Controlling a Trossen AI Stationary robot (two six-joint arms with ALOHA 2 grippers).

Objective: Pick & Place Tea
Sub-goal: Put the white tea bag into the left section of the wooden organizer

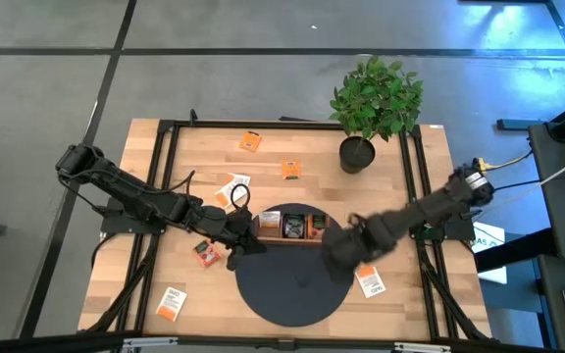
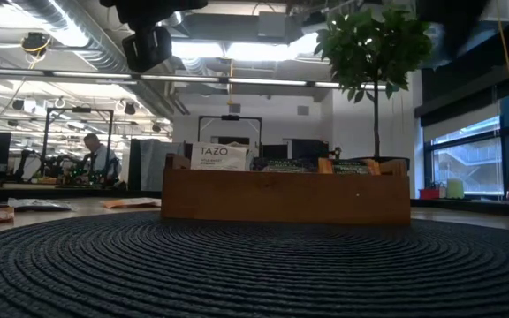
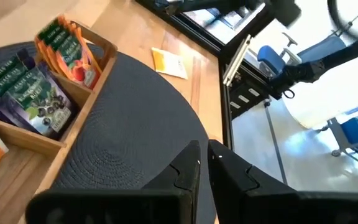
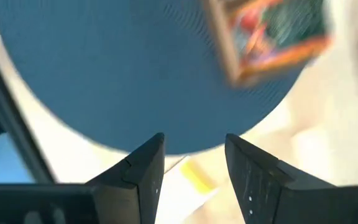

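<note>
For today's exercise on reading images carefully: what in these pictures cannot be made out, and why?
- High view: print on the loose tea bags, too small.
- High view: right gripper, merges with the dark mat.
- Low view: wooden tray wall hides most of its tea bags.
- Right wrist view: the tray is blurred.

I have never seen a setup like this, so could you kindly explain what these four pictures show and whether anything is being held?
Two dark robot arms work at a light wooden table. One picture looks down from above, one looks level across the tabletop, and two come from cameras on the wrists. A brown wooden three-compartment tray of tea sachets stands on a round dark woven mat. Small flat tea sachets lie scattered on the wood, beside a potted green plant. The left pincer is shut and empty. The right pincer is open above the mat's edge, holding nothing.
</note>
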